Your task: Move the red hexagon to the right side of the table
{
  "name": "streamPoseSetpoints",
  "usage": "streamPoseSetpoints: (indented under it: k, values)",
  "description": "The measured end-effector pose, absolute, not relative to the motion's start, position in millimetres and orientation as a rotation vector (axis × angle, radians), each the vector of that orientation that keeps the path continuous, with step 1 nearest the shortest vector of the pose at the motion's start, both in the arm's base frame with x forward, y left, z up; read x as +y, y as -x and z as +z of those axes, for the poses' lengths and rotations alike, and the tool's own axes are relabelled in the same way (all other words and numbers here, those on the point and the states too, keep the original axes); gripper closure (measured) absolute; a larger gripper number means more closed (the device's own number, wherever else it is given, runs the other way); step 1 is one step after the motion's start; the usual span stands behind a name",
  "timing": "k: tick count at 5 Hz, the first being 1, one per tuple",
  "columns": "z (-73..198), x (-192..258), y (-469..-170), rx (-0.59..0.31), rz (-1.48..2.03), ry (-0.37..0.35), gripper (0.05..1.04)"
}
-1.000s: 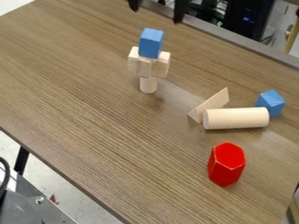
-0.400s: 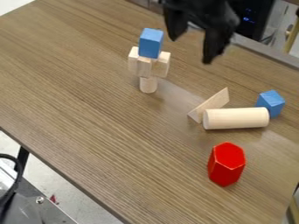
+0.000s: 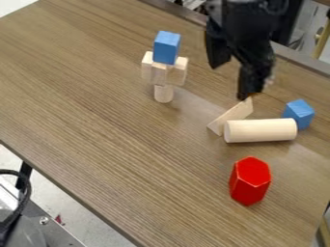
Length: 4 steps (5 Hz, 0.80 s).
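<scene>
Camera view, clock hours read from the centre of the view.
Item: 1 red hexagon [image 3: 250,181], a 6-sided block upright on the wooden table [image 3: 116,125], between 4 and 5 o'clock.
Item: 1 black gripper [image 3: 230,82], hanging down between 1 and 2 o'clock; 2 fingers, spread, with a gap between; well apart from the red hexagon, towards its 12 o'clock. The lower fingertip overlaps the top corner of the wooden wedge [image 3: 233,116]; contact, cannot tell.
Item: 1 pale cylinder [image 3: 261,130], on its side at 3 o'clock, the wedge at its 9 o'clock end.
Item: 1 blue cube [image 3: 298,114], just beside the cylinder's far end, at 3 o'clock.
Item: 1 stack at 12 o'clock: blue block [image 3: 166,47] over pale blocks [image 3: 159,73] over 1 pale post [image 3: 163,93].
</scene>
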<state>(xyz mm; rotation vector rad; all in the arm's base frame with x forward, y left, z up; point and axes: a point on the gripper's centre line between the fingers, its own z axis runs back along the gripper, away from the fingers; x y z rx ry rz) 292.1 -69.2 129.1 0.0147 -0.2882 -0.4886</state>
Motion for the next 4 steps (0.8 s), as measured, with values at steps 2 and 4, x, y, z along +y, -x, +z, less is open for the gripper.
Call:
streamPoseSetpoints:
  k: [2, 4]
  values:
    - [97.2, -93.4, -273.0, -0.101, -0.569, -0.112, 0.083]
    - [85.1, -109.5, -265.4, 0.015, -0.564, -0.117, 0.083]
